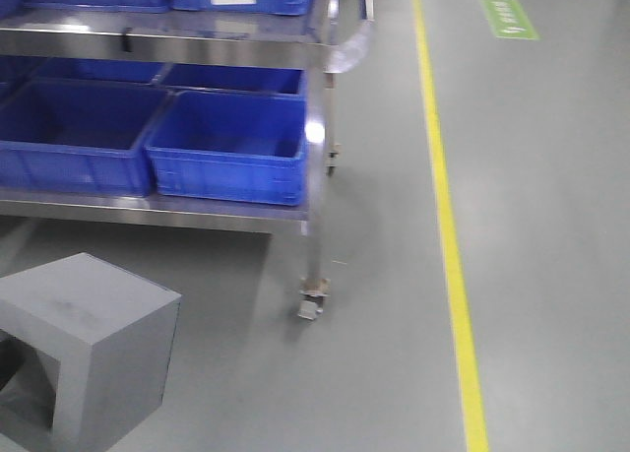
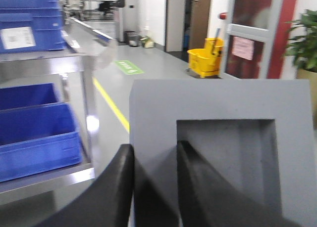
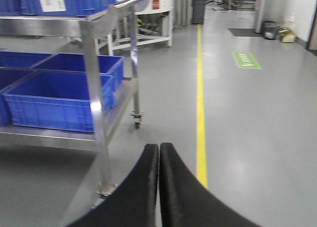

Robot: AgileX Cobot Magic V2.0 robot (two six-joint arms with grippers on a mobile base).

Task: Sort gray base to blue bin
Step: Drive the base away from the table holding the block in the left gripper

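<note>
Hanging in the lower left of the front view, the gray base point(image 1: 89, 344) is showing well short of the blue bin point(image 1: 231, 166), which is resting on the lowest level of a steel cart point(image 1: 313, 191) with other bins point(image 1: 69, 137) beside and above it; the pickup is looking done, judging by the block being gripped and seemingly off the floor point(image 1: 394, 324), while the carry to the cart and the drop into the bin are both remaining; nothing of the block is showing inside any bin; the left gripper point(image 2: 154, 155) is grasping the block by one wall, its jaws standing part open around that wall, one finger point(image 2: 116, 187) lying against the outer face and the other reaching into the square pocket, both appearing to be pressing on it; the right gripper point(image 3: 159, 153) is clenched on nothing, its two fingers point(image 3: 143, 187) meeting tip to tip, and it is pointing over the floor beside the cart, near a yellow line point(image 3: 200, 113); it is taking no part in the hold
</note>
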